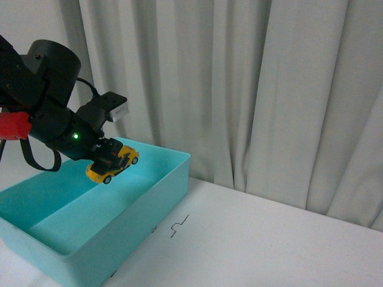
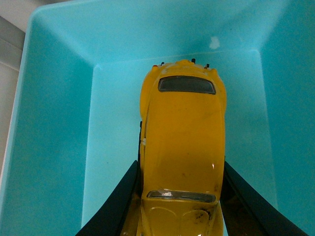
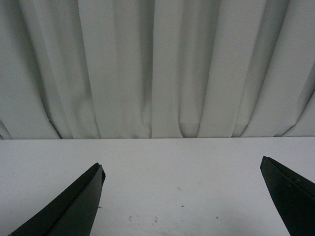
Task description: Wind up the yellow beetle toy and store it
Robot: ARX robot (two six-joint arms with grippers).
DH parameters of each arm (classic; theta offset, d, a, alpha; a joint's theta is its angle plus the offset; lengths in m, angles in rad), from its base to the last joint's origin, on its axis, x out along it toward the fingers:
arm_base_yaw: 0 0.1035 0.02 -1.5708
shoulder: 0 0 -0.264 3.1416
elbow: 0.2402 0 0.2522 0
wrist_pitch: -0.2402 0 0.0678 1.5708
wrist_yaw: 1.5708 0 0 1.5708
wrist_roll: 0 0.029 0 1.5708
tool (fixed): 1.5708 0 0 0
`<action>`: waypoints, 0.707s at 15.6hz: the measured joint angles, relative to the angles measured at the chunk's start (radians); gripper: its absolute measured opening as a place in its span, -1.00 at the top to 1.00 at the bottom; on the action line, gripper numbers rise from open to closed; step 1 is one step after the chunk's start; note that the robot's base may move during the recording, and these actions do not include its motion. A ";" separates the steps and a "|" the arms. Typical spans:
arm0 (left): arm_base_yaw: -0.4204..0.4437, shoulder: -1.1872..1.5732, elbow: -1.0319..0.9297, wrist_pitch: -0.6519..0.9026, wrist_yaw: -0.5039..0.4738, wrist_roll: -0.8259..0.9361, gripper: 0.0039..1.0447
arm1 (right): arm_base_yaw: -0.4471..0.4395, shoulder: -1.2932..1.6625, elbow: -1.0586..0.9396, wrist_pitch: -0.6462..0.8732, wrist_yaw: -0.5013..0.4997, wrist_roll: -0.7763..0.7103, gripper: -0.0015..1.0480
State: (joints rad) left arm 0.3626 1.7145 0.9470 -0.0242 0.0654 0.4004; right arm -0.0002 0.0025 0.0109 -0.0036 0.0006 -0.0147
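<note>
Okay, left gripper (image 1: 108,155) is clenched on the yellow beetle toy (image 1: 115,164), held above the far side of the turquoise bin (image 1: 157,190). Lower it near the bin floor before letting go, so it doesn't bounce. Right gripper (image 3: 182,196) is spread wide and empty over the table (image 3: 172,162).

One yellow beetle toy (image 1: 112,163), one turquoise bin (image 1: 161,197), one table (image 1: 269,245), one curtain (image 1: 239,89), two pincers: left pincer (image 2: 180,167), right pincer (image 3: 182,163).

light: even, soft, indoor | shadows: faint | glare: slight on yellow beetle toy (image 2: 183,142) | focus: mostly sharp
</note>
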 joint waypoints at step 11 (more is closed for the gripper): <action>0.027 0.230 0.034 0.124 -0.026 -0.089 0.21 | 0.000 0.000 0.000 0.000 0.000 0.000 -0.87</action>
State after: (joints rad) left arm 0.3901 1.9442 0.9813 0.1001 0.0391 0.3115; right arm -0.0002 0.0025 0.0109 -0.0040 0.0002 -0.0147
